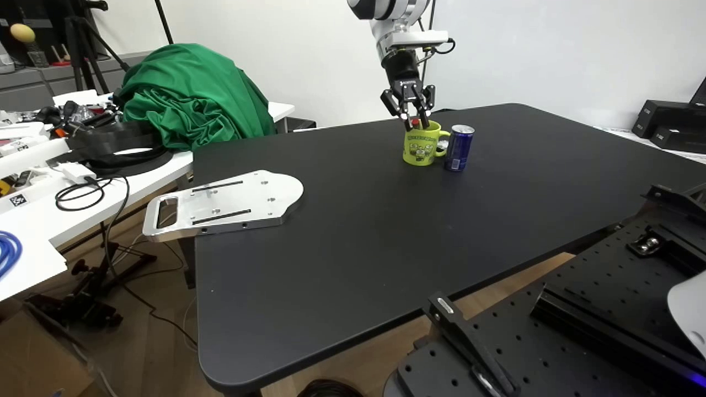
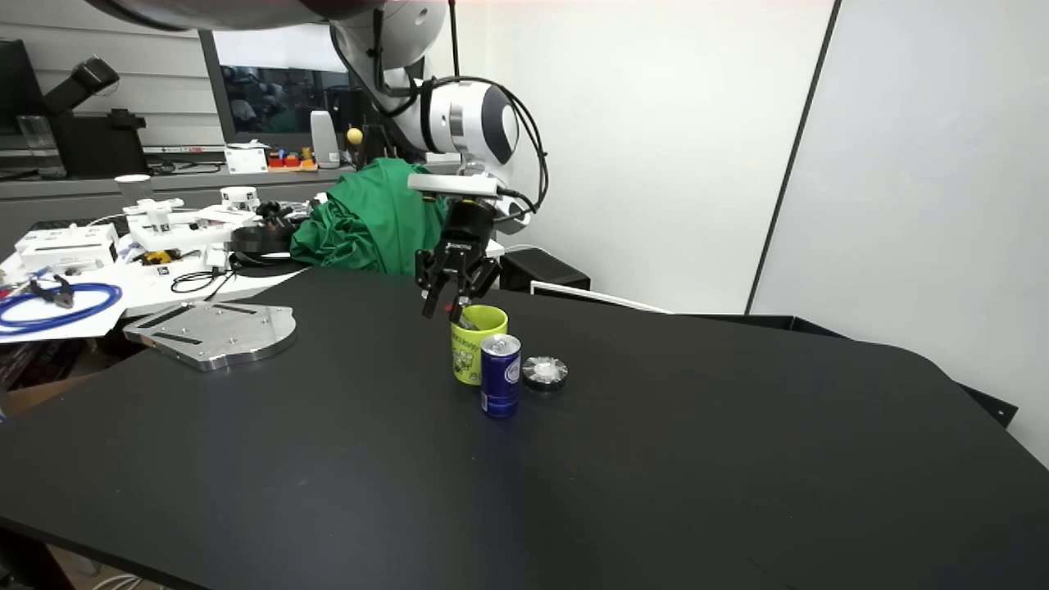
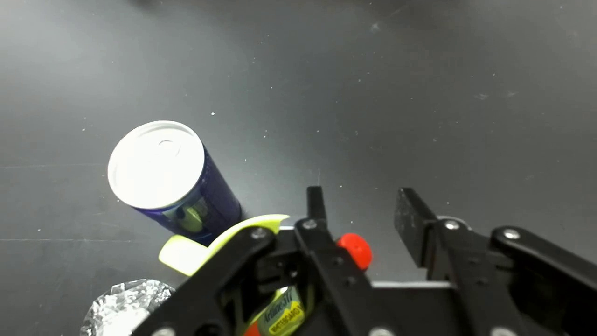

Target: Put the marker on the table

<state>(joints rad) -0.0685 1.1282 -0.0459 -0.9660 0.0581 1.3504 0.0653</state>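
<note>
The marker (image 3: 356,250) leans in the yellow-green mug (image 3: 242,228); in the wrist view its red end and part of its grey label show, the middle covered by a finger. It also shows at the mug's mouth in both exterior views (image 1: 415,122) (image 2: 467,322). The mug (image 1: 419,149) (image 2: 467,356) stands upright on the black table (image 1: 358,248) (image 2: 328,475). My gripper (image 3: 361,212) is open, right above the mug in both exterior views (image 1: 416,123) (image 2: 442,311). The red end appears between the fingers, nearer the left one; contact cannot be told.
A blue can (image 1: 459,149) (image 2: 500,377) (image 3: 156,165) stands close beside the mug. A round foil-topped object (image 2: 545,373) (image 3: 126,308) lies near both. A metal plate (image 1: 237,201) (image 2: 217,328) lies at a table edge. A green cloth (image 1: 193,99) lies on the cluttered white table.
</note>
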